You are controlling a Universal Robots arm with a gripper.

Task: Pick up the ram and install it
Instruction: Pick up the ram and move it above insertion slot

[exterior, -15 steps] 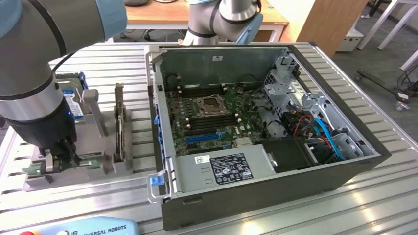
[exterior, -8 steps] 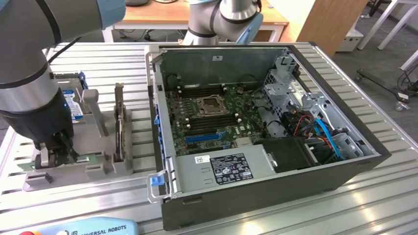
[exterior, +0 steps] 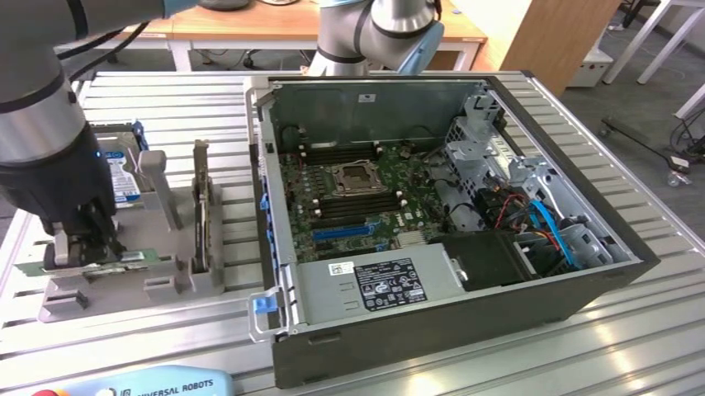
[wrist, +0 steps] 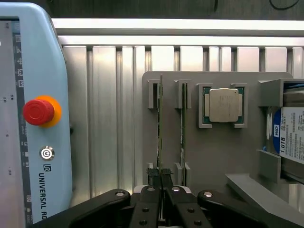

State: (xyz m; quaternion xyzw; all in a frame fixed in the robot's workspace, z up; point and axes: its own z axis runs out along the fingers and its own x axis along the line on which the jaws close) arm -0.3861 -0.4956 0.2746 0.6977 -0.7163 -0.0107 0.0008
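Gripper (wrist: 161, 179) jaws nrly shut, pinching ram (wrist: 160, 118) (lifted clear of holder (wrist: 218, 156)).

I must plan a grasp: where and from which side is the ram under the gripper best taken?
Pinch the ram by its two flat faces at the upper edge, from above. It hangs from the gripper, clear of the slots of the grey holder. The gripper is shut on it this way.

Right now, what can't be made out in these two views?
Wrist view: ram edge-on, faces hidden; claw covers one end.
Wrist view: hard drive cut off by picture edge.
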